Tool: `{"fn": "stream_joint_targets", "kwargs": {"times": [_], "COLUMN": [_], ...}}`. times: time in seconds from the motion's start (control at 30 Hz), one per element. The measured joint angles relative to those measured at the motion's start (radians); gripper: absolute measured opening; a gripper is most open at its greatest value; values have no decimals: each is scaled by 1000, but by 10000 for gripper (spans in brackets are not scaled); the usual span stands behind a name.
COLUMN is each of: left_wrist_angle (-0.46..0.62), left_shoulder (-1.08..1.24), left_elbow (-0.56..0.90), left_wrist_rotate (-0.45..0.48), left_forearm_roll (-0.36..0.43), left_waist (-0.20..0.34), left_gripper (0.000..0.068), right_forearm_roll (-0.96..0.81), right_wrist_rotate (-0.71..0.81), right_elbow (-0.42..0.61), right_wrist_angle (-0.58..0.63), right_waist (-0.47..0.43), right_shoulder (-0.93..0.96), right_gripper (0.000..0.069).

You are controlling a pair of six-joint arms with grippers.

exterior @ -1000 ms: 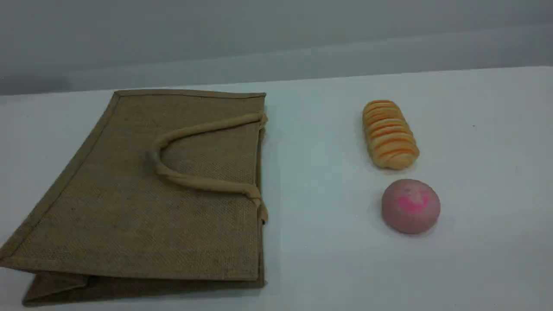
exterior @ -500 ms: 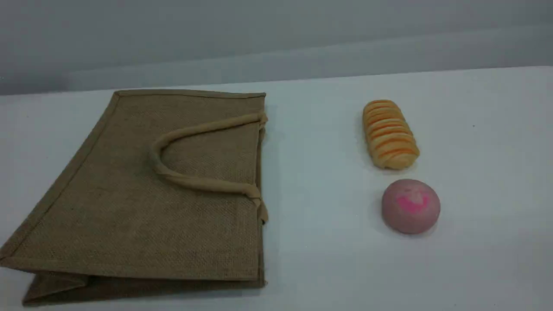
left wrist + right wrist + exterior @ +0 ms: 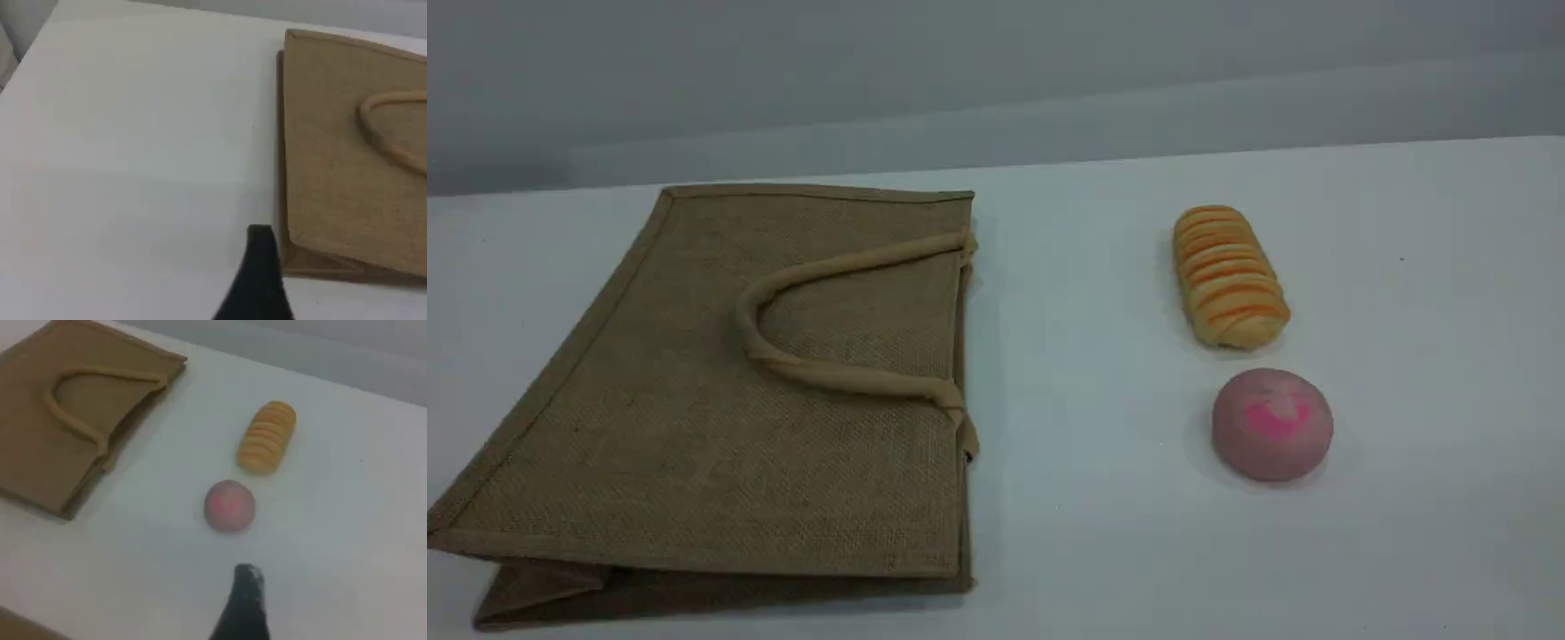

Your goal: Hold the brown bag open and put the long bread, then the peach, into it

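The brown bag lies flat and folded shut on the left of the white table, its beige handle resting on top and its mouth edge facing right. Right of it lies the long bread, yellow with orange stripes, and just in front of that sits the pink peach. No arm shows in the scene view. The left gripper's dark fingertip hovers over bare table beside the bag's corner. Above the table, the right gripper's fingertip hangs short of the peach and bread. Both grippers hold nothing.
The white table ends at a far edge against a grey wall. A strip of bare tabletop separates the bag from the bread and peach.
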Motion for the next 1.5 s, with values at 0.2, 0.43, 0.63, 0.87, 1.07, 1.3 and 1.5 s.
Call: {"fn": "stream_joint_targets", "kwargs": {"times": [0.2,0.43,0.63,0.87,1.07,1.3,1.5], "left_wrist_angle": [-1,-1,-17,-28,-32,-100,-144], "left_shoulder": [0,0,24,194,435,754,1034], "left_elbow": [0,0,-15,-147,-322,-474,-580], "left_wrist_rotate": [0,0,0,-5,-9,-9,-9], "left_forearm_roll": [0,0,30,67,19,23,26], "left_waist": [0,0,-1,-2,-2,-2,-2], "left_gripper": [549,549,549,549,549,549,549], "right_forearm_roll": [0,31,29,26,34,40,39], "right_wrist_rotate": [0,0,43,89,89,88,87], "right_elbow": [0,-1,-6,-140,-316,-447,-450], "right_wrist_angle": [-10,-55,-98,-168,-200,-201,-287], "right_waist": [0,0,0,0,0,0,0], "right_shoulder": [0,0,0,156,406,691,846], "right_gripper": [565,565,565,565,565,565,565]}}
